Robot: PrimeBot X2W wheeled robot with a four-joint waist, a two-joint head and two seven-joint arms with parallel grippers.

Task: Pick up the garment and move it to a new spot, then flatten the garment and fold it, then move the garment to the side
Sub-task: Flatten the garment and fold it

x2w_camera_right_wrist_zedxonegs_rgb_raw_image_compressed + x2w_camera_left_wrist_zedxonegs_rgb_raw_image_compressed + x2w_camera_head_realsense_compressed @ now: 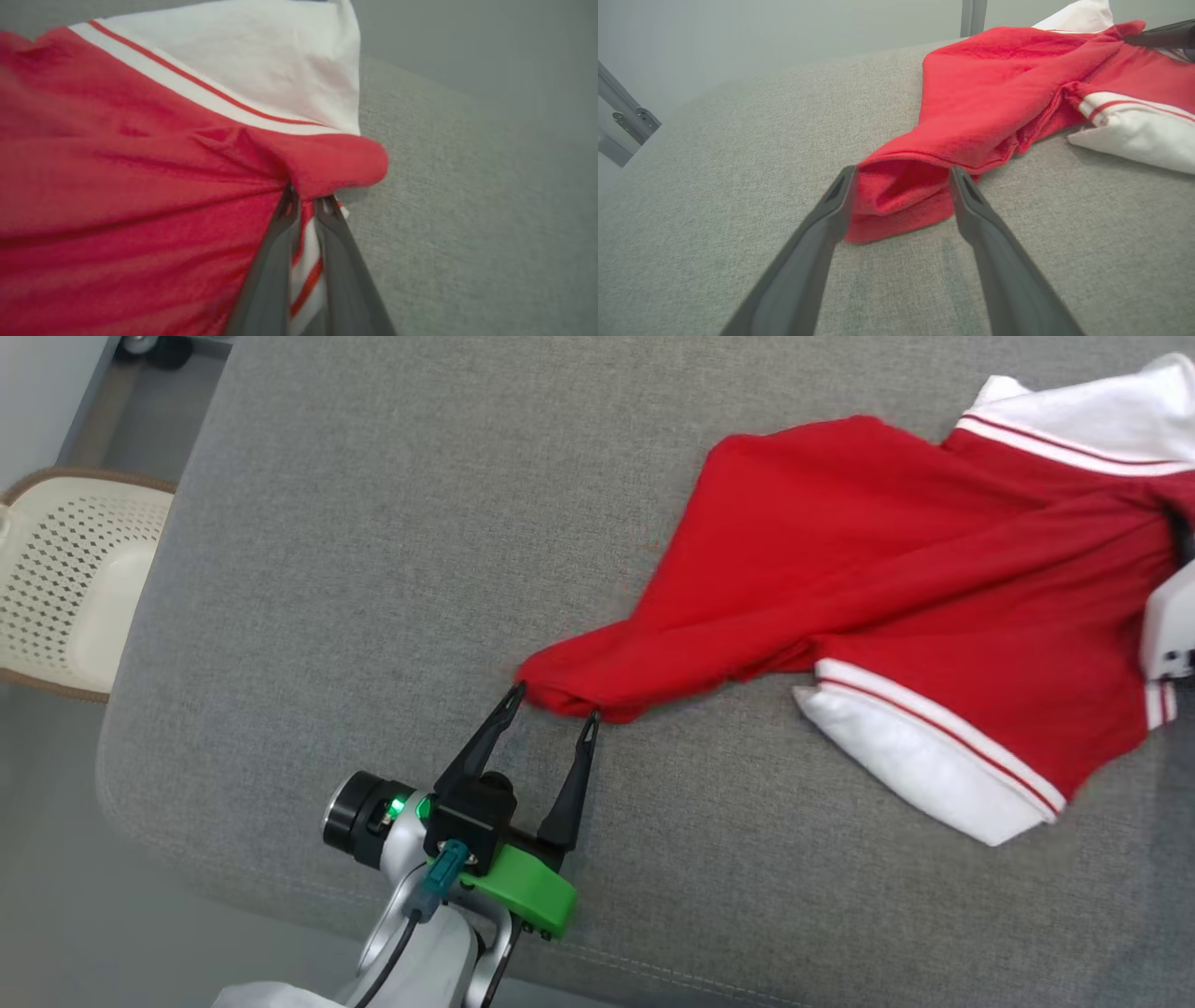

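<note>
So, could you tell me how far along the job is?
Done: nothing yet; the garment lies bunched on the grey cushion. In hand: right gripper pinches red cloth beside a sleeve, left gripper open around the narrow end. Left: lift, move, flatten, fold, set aside.

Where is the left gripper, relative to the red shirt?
In the head view the left gripper is at lower centre, above the grey cushion, its open jaws straddling the bunched red end of the garment.

Garment point(887, 579) on the cushion point(373, 569), basket point(56, 569) off its left edge
</note>
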